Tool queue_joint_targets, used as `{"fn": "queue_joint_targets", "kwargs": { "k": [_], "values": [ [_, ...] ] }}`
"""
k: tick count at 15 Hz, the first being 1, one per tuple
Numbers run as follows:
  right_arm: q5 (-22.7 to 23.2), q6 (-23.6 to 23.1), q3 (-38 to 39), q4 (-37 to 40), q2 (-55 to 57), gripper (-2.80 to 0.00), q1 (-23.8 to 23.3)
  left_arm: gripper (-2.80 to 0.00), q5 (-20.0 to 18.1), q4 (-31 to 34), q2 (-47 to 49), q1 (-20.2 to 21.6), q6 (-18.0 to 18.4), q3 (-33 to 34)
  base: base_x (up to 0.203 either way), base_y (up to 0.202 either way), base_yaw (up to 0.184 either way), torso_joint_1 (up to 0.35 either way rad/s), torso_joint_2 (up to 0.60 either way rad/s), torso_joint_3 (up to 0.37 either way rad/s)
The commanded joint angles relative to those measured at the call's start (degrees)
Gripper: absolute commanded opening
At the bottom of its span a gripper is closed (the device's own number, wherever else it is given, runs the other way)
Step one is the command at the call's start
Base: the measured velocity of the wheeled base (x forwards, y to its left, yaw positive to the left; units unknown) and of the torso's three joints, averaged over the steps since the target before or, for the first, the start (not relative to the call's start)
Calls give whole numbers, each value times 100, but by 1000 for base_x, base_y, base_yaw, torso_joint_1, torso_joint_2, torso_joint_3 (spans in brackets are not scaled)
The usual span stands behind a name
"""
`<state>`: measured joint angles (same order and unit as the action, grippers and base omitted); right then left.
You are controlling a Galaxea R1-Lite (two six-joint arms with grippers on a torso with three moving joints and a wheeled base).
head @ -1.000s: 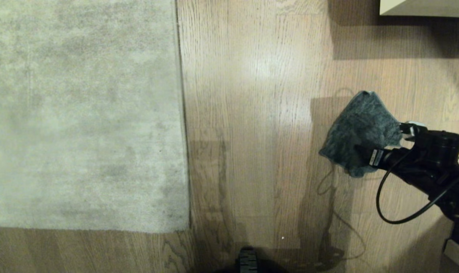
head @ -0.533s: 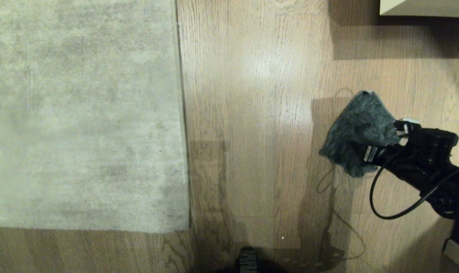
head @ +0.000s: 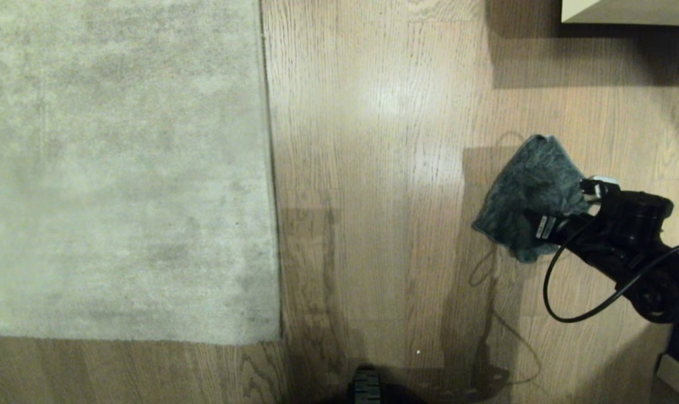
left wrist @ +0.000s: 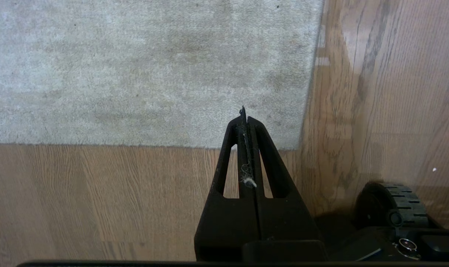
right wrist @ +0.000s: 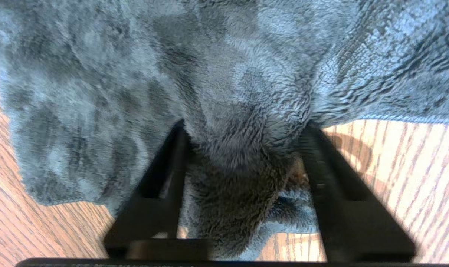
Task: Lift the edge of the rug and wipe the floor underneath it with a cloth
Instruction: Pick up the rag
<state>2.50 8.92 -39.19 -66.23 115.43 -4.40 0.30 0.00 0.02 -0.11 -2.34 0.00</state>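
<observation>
Rug (head: pixel 120 168) flat on floor (head: pixel 373 168) at left; cloth (head: pixel 533 193) lying well apart at right.
Left gripper (left wrist: pixel 245 122) pinched closed, hanging over rug's near corner. Right gripper (right wrist: pixel 243 155) reaching in low from right edge, jaws straddling a bunched fold of cloth.

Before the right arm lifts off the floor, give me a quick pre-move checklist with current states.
1. Cloth bunched between the right gripper fingers: ok.
2. Grip fully closed on the cloth: not ok, still closing.
3. Cloth lying on the floor, well clear of the rug: ok.
4. Rug edge lifted: not ok, it lies flat.
5. Left gripper shut, empty, above the rug's corner: ok.
</observation>
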Motion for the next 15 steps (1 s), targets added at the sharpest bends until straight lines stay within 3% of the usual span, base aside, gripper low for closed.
{"fn": "queue_joint_targets", "kwargs": {
  "k": [1, 15],
  "values": [
    [14, 13, -9, -48, 23, -280, 1, -280, 5, 0, 6, 1, -3, 0, 0, 0, 0, 0, 0, 0],
    [14, 31, 26, -206, 14, -280, 9, -280, 5, 0, 6, 2, -3, 0, 0, 0, 0, 0, 0, 0]
  ]
}}
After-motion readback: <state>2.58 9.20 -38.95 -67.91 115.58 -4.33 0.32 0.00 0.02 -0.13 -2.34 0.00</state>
